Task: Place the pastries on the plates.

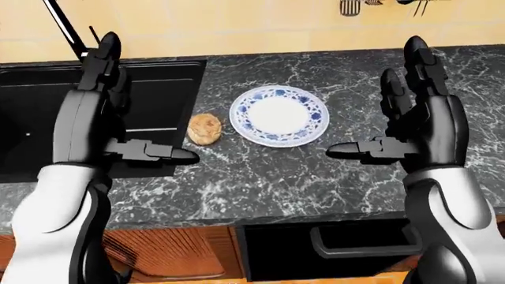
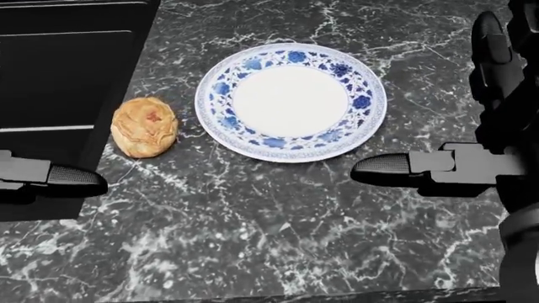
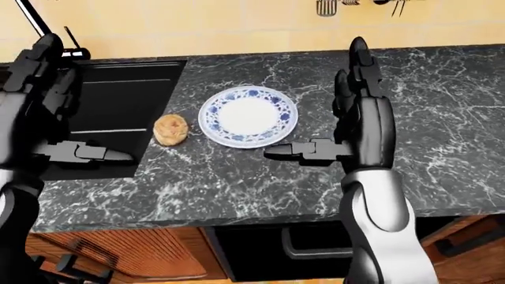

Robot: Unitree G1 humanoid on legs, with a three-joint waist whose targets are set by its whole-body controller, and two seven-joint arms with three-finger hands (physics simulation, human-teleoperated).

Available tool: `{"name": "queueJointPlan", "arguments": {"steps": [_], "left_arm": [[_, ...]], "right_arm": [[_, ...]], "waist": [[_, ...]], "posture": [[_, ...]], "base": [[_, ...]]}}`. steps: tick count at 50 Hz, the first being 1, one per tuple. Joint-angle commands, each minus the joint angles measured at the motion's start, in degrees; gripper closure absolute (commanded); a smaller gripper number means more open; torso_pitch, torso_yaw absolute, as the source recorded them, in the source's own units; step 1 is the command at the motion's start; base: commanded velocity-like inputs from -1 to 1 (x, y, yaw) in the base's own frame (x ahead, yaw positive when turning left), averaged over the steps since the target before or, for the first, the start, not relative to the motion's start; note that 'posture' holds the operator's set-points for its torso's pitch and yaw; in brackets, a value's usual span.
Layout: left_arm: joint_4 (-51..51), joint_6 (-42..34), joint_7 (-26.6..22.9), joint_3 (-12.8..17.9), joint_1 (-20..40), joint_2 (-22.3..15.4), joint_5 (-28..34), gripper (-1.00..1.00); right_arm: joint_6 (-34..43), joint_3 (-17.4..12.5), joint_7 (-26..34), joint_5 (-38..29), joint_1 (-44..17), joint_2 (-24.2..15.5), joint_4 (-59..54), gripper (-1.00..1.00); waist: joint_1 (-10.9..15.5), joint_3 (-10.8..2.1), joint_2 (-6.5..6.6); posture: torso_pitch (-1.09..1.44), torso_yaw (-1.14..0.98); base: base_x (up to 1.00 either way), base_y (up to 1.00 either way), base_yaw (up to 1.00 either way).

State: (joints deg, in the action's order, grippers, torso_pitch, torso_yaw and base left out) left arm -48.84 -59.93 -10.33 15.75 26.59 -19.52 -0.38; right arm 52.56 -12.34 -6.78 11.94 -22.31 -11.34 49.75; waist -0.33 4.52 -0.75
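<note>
The left hand (image 1: 111,106) is raised over the table, fingers spread apart and upright, thumb pointing sideways toward the middle of the left-eye view; it holds nothing. The right hand (image 1: 418,112) mirrors it on the other side, fingers apart and pointing up, thumb (image 2: 396,167) reaching toward the left of the head view, also empty.

Between the two hands, on the dark marbled table (image 2: 278,240), lie the task's things. The pastry (image 2: 144,126), a round golden-brown piece, sits on the bare table just beside the left rim of the plate (image 2: 290,148), apart from it by a narrow gap. The plate is white with a blue patterned border and carries nothing. In the head view the right thumb's tip sits just below the plate's lower right rim; whether it is above the table or touching it cannot be told.

To the left of the pastry a black sink (image 1: 158,94) is set into the table, and the left hand hangs over its edge. A black faucet (image 1: 67,26) rises behind it. Utensils (image 1: 351,7) hang on the yellow wall at the top. Below the table's edge are a wooden cabinet door (image 1: 166,251) and a dark appliance with a handle (image 1: 355,242).
</note>
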Motion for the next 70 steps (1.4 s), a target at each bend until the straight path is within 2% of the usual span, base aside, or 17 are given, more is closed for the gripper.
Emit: {"name": "queueJointPlan", "arguments": {"steps": [1,6,7,8,10,14,18,30,39,40,43,48,54,57,61,66,70], "left_arm": [[-1.48,1.7,0.91,2.02,1.55,-1.1,1.04,-1.0],[-1.6,1.62,0.88,2.13,1.49,-1.16,1.08,-1.0],[-1.64,1.62,0.89,2.11,1.43,-1.1,1.08,-1.0],[-1.66,1.61,0.87,2.13,1.45,-1.09,1.05,-1.0],[-1.69,1.47,0.86,2.27,1.58,-1.18,1.03,-1.0],[-1.65,1.54,0.88,2.08,1.42,-1.14,1.14,-1.0],[-1.7,1.33,0.86,2.09,1.59,-1.22,1.15,-1.0],[-0.77,1.22,0.7,1.74,2.57,-1.53,1.41,-1.0],[1.86,0.4,0.96,1.12,5.59,-1.99,1.31,-1.0],[2.75,-0.18,0.71,0.27,6.11,-2.9,1.73,-1.0],[4.47,-2.02,-0.2,0.65,7.67,-3.67,1.27,-1.0],[7.28,-3.52,-2.4,0.07,10.76,-6.04,1.23,-1.0],[12.44,-2.99,-7.34,-3.48,14.51,-8.83,4.84,-1.0],[15.04,-2.62,-11.48,-5.72,16.55,-10.06,8.23,-1.0],[20.18,0.82,-15.5,-8.19,18.39,-9.36,13.9,-1.0],[25.02,5.73,-20.95,-9.47,19.06,-6.52,19.83,-1.0],[26.7,6.6,-25.6,-10.21,18.85,-4.68,24.3,-1.0]], "right_arm": [[-1.73,0.86,0.67,0.2,-2.0,-0.06,2.23,-1.0],[-1.75,0.89,0.83,-0.14,-2.13,0.18,2.0,-1.0],[-1.82,1.04,0.86,-0.29,-2.08,0.16,2.0,-1.0],[-1.89,1.01,0.92,-0.29,-2.07,0.28,1.93,-1.0],[-1.98,0.95,0.97,-0.43,-2.1,0.31,1.69,-1.0],[-1.99,1.03,1.04,-0.74,-1.87,0.28,1.74,-1.0],[-1.71,1.08,1.24,-1.19,-1.93,-0.01,2.14,-1.0],[-0.77,-0.02,1.01,-0.41,-2.39,0.35,2.38,-1.0],[-0.56,-0.11,0.32,0.37,-2.79,-0.35,2.3,-1.0],[-0.53,-0.15,0.23,0.51,-2.78,-0.26,2.4,-1.0],[-0.73,-0.36,0.28,0.56,-2.2,-0.33,2.64,-1.0],[-0.44,-0.38,0.12,0.71,-2.02,-0.25,3.16,-1.0],[0.44,-1.3,0.2,1.25,-1.97,-0.64,4.02,-1.0],[0.53,-1.27,0.19,1.35,-1.68,-0.88,4.3,-1.0],[0.43,-1.22,0.1,1.38,-1.59,-0.98,4.26,-1.0],[0.58,-1.48,0.16,1.36,-1.64,-0.92,4.3,-1.0],[0.63,-1.36,0.13,1.31,-1.7,-1.07,4.29,-1.0]], "waist": [[0.5,-2.15,-0.11],[-0.4,-2.13,1.59],[-0.6,-2.32,2.46],[-0.82,-2.82,3.87],[-0.56,-2.41,2.89],[0.25,-3.05,1.55],[0.71,-3.23,0.88],[0.98,-3.53,1.05],[0.89,-3.57,0.95],[0.88,-3.59,0.93],[0.88,-3.61,0.88],[0.85,-3.6,0.86],[0.93,-3.57,0.78],[0.99,-3.53,0.68],[1.05,-3.46,0.49],[1.13,-3.59,0.27],[1.11,-3.6,0.11]], "posture": [[0.0,0.0],[0.0,0.0],[0.0,0.0],[0.0,0.0],[0.0,0.0],[0.0,0.0],[0.0,0.0],[0.0,0.0],[0.0,0.0],[0.0,0.0],[0.0,0.0],[0.0,0.0],[0.0,0.0],[0.0,0.0],[0.0,0.0],[0.0,0.0],[0.0,0.0]], "base": [[0.0,0.0,0.0],[0.0,0.0,0.0],[0.0,0.0,0.0],[0.0,0.0,0.0],[0.0,0.0,0.0],[0.0,0.0,0.0],[0.0,0.0,0.0],[0.0,0.0,0.0],[0.0,0.0,0.0],[0.0,0.0,0.0],[0.0,0.0,0.0],[0.0,0.0,0.0],[0.0,0.0,0.0],[0.0,0.0,0.0],[0.0,0.0,0.0],[0.0,0.0,0.0],[0.0,0.0,0.0]]}}
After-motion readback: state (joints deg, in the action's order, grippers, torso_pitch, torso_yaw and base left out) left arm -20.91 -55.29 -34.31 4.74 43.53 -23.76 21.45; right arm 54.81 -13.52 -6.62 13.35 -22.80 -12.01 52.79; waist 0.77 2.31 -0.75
